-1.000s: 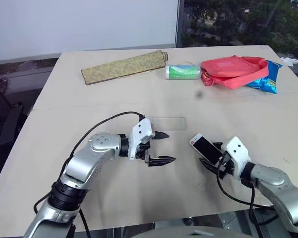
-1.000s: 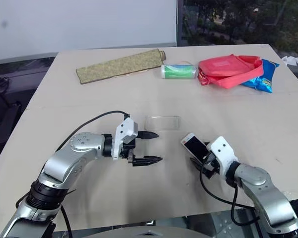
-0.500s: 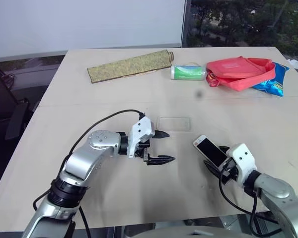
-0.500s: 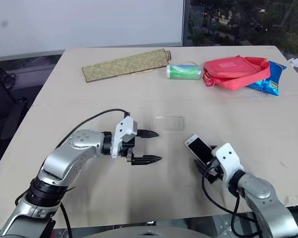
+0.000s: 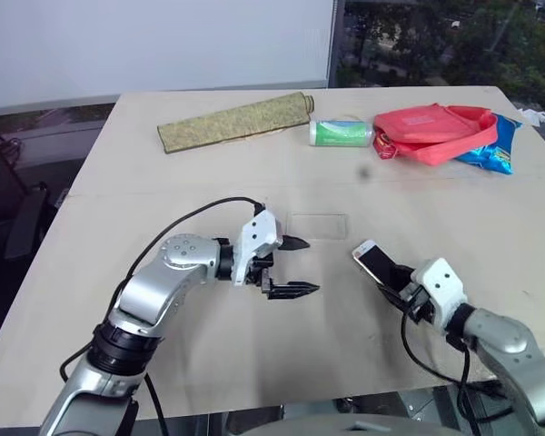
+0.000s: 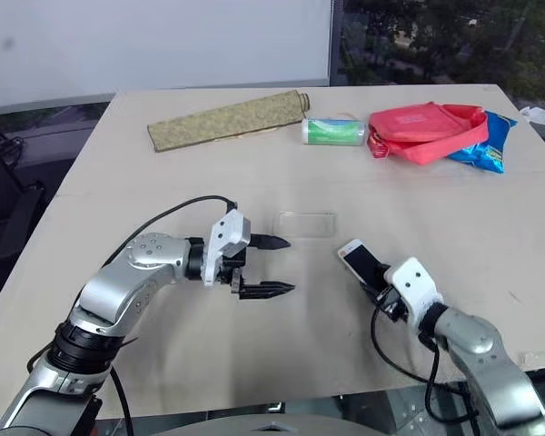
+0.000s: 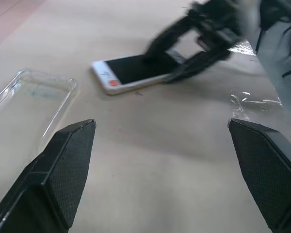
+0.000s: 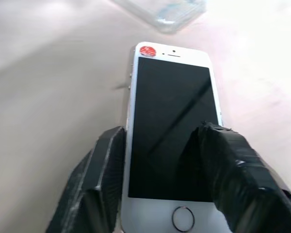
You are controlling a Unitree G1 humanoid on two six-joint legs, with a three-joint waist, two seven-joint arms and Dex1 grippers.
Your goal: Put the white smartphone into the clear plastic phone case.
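Observation:
The white smartphone (image 5: 372, 261) lies screen up on the tan table, right of centre; its screen looks dark in the right wrist view (image 8: 172, 121). My right gripper (image 5: 397, 276) is at its near end, with one black finger (image 8: 104, 179) at a long edge and the other over the screen. The clear plastic phone case (image 5: 318, 225) lies flat a little beyond and to the left of the phone, empty. My left gripper (image 5: 302, 266) hovers left of the phone and just in front of the case, fingers wide open with nothing between them. In the left wrist view the case (image 7: 26, 99) and phone (image 7: 131, 73) lie apart.
Along the far side of the table (image 5: 163, 200) lie a rolled olive mat (image 5: 234, 121), a green and white cylinder (image 5: 339, 133), a red bag (image 5: 431, 129) and a blue snack packet (image 5: 490, 150). The table's front edge runs just below both arms.
My right gripper's fingers have drawn closer together, and the hand has edged slightly forward. The left arm has stayed put. The camera view shifted a little.

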